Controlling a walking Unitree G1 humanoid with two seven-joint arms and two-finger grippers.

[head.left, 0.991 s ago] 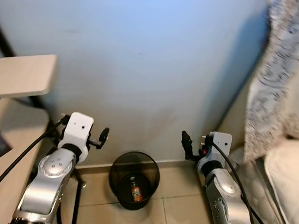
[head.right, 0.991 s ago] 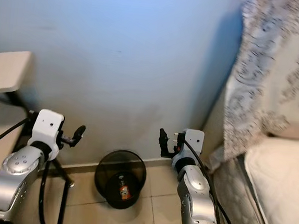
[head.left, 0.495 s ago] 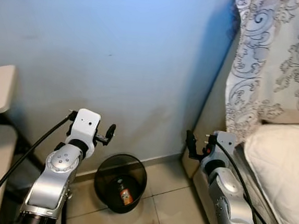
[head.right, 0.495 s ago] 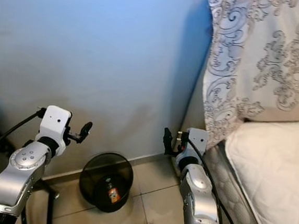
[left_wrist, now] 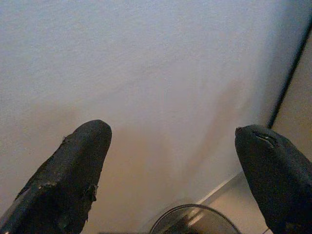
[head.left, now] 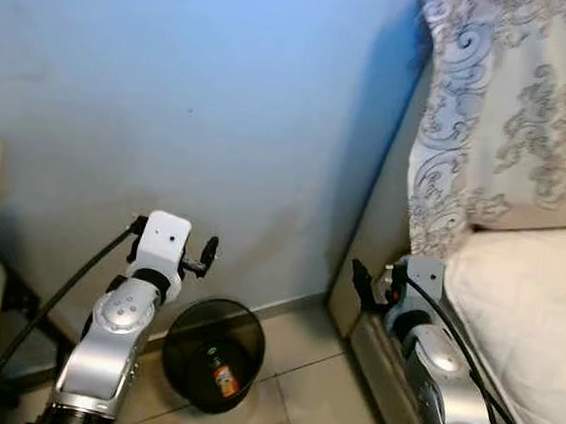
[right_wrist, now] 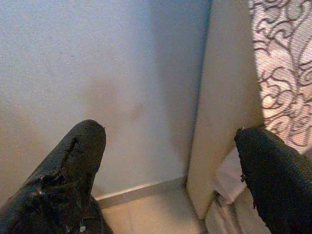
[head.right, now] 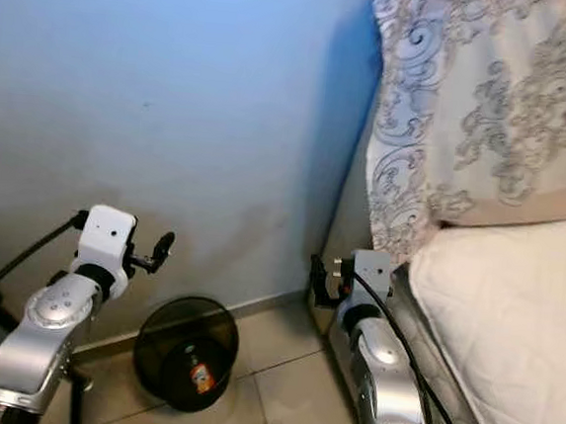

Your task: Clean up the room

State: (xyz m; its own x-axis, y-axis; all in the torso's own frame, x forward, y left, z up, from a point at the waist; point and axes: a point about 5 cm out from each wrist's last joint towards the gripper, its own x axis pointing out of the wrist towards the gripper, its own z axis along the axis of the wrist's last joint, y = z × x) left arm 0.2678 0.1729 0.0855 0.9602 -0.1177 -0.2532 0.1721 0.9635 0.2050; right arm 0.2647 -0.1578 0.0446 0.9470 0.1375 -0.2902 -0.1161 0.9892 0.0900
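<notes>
Both arms raised toward the blue wall, left gripper (left_wrist: 170, 180) and right gripper (right_wrist: 170, 175) spread wide, holding nothing. Black waste bin (head.left: 213, 353) on the tiled floor between them, a bottle (head.left: 220, 377) inside. Probably best to turn slowly, scanning for litter beside the bed (head.left: 521, 322).

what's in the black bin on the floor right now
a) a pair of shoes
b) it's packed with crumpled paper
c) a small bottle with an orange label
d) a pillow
c: the black bin stands on the tiled floor by the blue wall, below the left claw, and a small bottle with an orange label lies at its bottom.
</notes>
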